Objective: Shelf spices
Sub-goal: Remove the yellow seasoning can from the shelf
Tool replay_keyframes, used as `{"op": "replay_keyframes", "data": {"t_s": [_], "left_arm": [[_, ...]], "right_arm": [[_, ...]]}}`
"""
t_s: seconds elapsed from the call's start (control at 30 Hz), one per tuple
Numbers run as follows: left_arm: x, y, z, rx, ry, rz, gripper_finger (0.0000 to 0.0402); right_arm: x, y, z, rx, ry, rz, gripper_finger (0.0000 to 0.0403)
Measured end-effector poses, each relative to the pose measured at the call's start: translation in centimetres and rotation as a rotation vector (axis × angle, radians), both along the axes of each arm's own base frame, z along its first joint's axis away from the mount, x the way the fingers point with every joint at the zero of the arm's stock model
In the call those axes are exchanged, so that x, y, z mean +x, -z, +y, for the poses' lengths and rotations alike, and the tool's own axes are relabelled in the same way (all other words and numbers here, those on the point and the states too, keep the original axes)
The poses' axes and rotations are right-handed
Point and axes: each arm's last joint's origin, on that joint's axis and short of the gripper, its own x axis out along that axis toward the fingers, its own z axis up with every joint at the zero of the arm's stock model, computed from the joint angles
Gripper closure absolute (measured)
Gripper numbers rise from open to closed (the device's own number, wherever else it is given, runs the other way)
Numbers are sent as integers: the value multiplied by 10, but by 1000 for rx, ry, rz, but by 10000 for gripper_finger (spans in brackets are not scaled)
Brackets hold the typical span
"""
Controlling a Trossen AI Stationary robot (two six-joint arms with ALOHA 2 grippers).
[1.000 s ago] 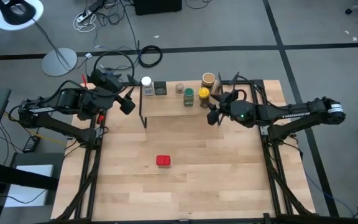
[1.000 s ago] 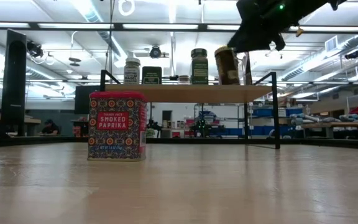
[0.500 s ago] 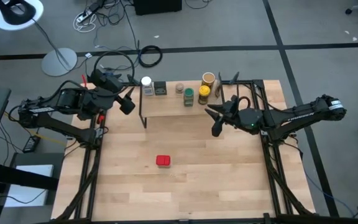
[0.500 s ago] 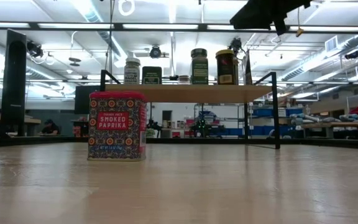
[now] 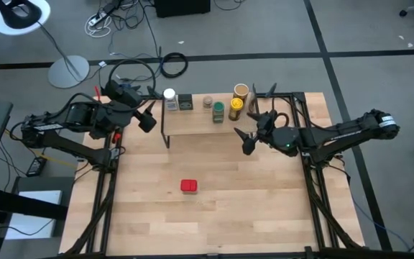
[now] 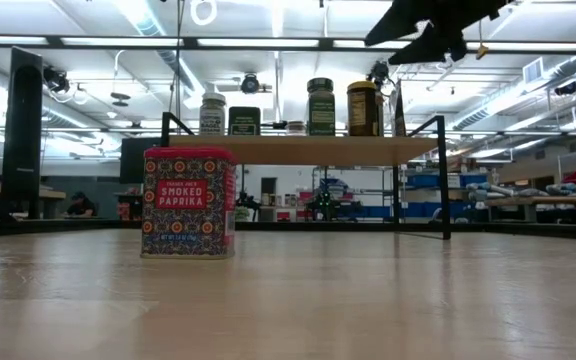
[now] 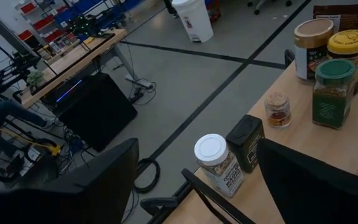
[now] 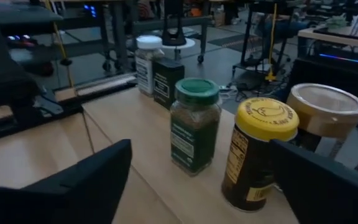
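6 spice containers stand on the shelf [image 5: 192,121]; the red tin [image 5: 188,186] sits mid-table; the right gripper [image 5: 242,139] hovers open beside the shelf

Right pincer [image 5: 244,140] spread wide, empty, by the shelf's right end; left pincer [image 5: 148,119] open, waiting left.

Beyond the open right gripper [image 8: 197,180], the tall brown canister [image 8: 323,118] stands half hidden behind the yellow-lidded jar [image 8: 258,152]; its label can't be read.
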Motion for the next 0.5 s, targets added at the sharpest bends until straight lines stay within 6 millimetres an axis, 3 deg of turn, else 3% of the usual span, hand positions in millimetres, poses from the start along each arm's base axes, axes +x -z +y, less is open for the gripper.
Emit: {"op": "replay_keyframes", "data": {"t_s": [0.13, 0.5], "left_arm": [[0, 0, 0, -6, 9, -1, 71], [0, 0, 0, -7, 10, 0, 71]], "right_arm": [[7, 6, -5, 0, 22, 24, 10], [18, 14, -24, 9, 105, 20, 52]]}}
